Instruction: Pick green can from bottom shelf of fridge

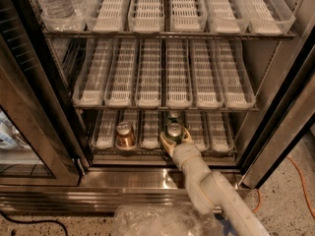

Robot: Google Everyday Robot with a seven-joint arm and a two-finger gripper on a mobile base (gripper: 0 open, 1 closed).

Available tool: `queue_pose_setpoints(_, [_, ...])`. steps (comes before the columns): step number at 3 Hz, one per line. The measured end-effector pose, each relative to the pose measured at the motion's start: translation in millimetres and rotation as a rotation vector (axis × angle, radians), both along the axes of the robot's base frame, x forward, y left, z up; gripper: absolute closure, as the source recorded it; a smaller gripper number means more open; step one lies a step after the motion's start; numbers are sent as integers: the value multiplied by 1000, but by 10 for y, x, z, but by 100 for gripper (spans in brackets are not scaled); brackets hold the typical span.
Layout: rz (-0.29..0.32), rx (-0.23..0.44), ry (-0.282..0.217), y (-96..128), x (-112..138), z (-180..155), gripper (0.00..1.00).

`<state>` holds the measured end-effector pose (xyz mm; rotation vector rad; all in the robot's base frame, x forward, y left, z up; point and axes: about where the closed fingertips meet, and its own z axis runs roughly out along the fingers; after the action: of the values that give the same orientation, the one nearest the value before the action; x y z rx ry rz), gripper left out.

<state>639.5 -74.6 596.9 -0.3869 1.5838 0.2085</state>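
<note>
The fridge [275,132] stands open, with three wire shelves of plastic lanes. The green can [173,130], dark green with a silver top, stands upright near the front of a middle lane on the bottom shelf [216,136]. My gripper [174,137] reaches in from the lower right on its pale arm. Its fingers [164,140] sit against both sides of the can, closed on it, and the can rests on the lane floor. A second can-like shape [173,116] shows just behind it.
A copper-brown can [125,134] stands two lanes to the left on the same shelf. Water bottles [54,4] stand at the top left. The glass door [24,132] hangs open on the left. A crumpled clear plastic bag [162,220] lies on the floor in front. An orange cable [298,176] runs at the right.
</note>
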Motion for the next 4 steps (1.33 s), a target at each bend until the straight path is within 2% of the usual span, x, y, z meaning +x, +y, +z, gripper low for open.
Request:
queue_pose_setpoints(2, [37, -48, -35, -117, -194, 230, 100])
queue_pose_setpoints(3, [104, -95, -62, -125, -334, 444, 100])
queue_pose_setpoints(4, [213, -124, -27, -79, -553, 443, 100])
